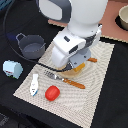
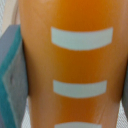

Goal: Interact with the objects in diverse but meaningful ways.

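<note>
My gripper (image 1: 75,65) is above the woven placemat (image 1: 102,80), with the arm hiding most of it in the exterior view. In the wrist view the orange-yellow bread loaf (image 2: 70,65), marked with pale bars, fills the space between the fingers. The grey-and-teal finger pad (image 2: 12,80) presses against its side. Only the loaf's edge (image 1: 75,70) shows under the hand. The dark grey pot (image 1: 31,47) stands off the mat toward the exterior view's left. The red tomato (image 1: 52,92) and the white bottle (image 1: 34,85) lie on the mat's near part. The milk carton (image 1: 12,68) sits left of the mat.
A fork with an orange handle (image 1: 67,80) lies just in front of the gripper. Another orange-handled utensil (image 1: 93,60) pokes out beside the arm. A bowl (image 1: 122,20) stands at the back on the exterior view's right. A black cable loops around the pot.
</note>
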You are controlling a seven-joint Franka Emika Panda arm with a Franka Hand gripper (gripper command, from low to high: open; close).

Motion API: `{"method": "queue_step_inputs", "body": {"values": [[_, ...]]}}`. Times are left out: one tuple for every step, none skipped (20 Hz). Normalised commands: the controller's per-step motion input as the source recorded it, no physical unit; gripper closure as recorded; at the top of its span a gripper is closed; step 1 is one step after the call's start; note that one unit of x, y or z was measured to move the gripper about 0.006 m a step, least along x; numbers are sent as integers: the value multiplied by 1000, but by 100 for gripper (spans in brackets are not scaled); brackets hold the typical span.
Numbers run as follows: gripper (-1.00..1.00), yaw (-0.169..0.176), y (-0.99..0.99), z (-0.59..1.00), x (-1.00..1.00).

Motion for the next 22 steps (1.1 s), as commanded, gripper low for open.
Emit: {"method": "queue_step_inputs", "body": {"values": [[100, 6, 0, -189, -300], [-100, 2, 17, 0, -291], [-100, 10, 80, 114, -257], [-100, 0, 94, 377, -154], [-100, 0, 143, 489, -237], [-100, 0, 114, 614, -229], [-100, 0, 163, 780, -63], [-100, -5, 171, 909, -94], [-100, -19, 123, 906, -174], [-100, -19, 100, 883, -214], [-100, -10, 126, 831, -220], [-100, -1, 111, 820, -163], [-100, -1, 63, 820, -166], [-100, -14, 0, 920, -131], [-100, -75, -317, 911, -146], [-100, -96, -546, 854, -137], [-100, -112, -640, 754, -154], [-100, -119, -651, 660, -240], [-100, -103, -657, 520, -331], [-100, -84, -691, 446, -357], [-100, -79, -671, 386, -420], [-100, -36, -711, 274, -509]]}}
